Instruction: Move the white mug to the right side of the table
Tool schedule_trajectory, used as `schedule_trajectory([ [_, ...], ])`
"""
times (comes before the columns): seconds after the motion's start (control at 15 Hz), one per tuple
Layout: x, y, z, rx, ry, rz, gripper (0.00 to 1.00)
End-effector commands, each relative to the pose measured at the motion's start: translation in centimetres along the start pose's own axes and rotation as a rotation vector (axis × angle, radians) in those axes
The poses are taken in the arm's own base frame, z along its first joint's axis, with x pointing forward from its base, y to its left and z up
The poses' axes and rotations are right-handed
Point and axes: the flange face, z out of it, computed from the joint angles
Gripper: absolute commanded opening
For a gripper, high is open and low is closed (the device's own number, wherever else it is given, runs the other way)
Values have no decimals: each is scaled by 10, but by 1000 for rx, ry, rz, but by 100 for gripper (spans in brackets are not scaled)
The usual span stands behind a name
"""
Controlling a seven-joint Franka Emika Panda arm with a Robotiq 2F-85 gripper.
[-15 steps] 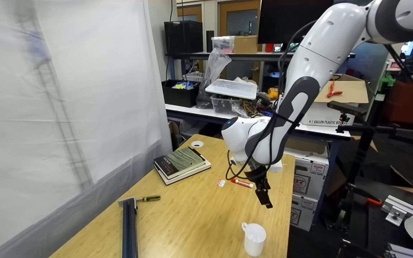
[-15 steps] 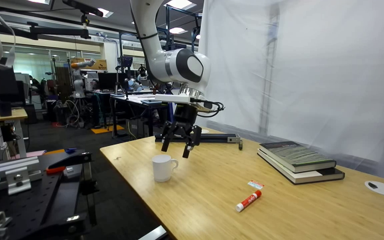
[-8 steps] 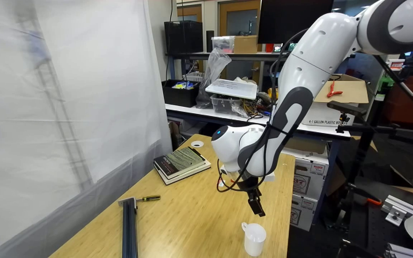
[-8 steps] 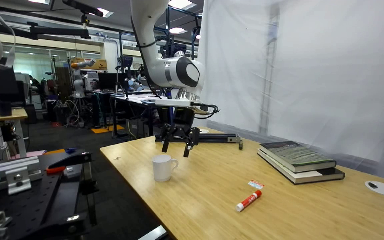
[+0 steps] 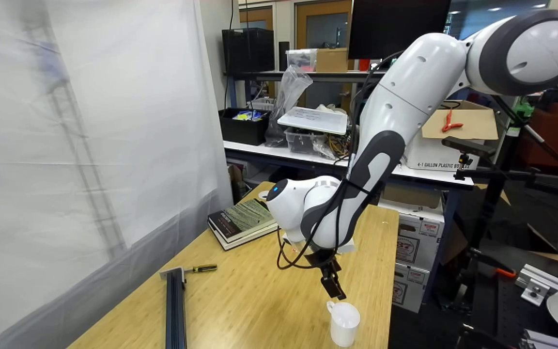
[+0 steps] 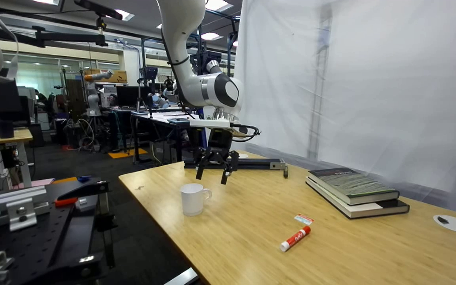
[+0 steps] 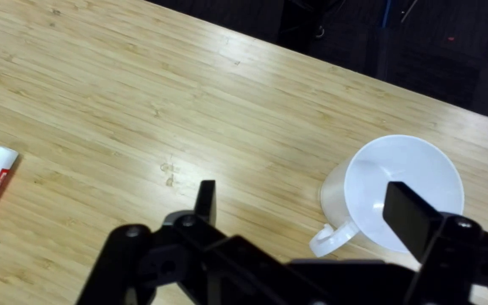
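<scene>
my fingers, spread wide and empty: the white mug stands below, off their midline; i should centre before lowering.

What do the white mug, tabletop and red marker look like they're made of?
White mug: probably glazed ceramic, glossy, judging by bright highlights inside; plastic is possible.
Tabletop: bamboo or a lookalike laminate, satin, from its narrow streaked grain and soft sheen.
Red marker: likely smooth plastic, given its evenly coloured ends.
</scene>
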Motion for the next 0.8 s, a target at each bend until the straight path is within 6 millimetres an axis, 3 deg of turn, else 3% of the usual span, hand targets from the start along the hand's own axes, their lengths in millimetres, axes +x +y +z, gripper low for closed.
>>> schedule_trajectory([
  [0.0, 11, 0, 7, 0, -60, -17, 100],
  [0.33, 19, -2, 22, 14, -107, -23, 100],
  [0.73, 31, 1, 14, 3, -59, -50, 100],
])
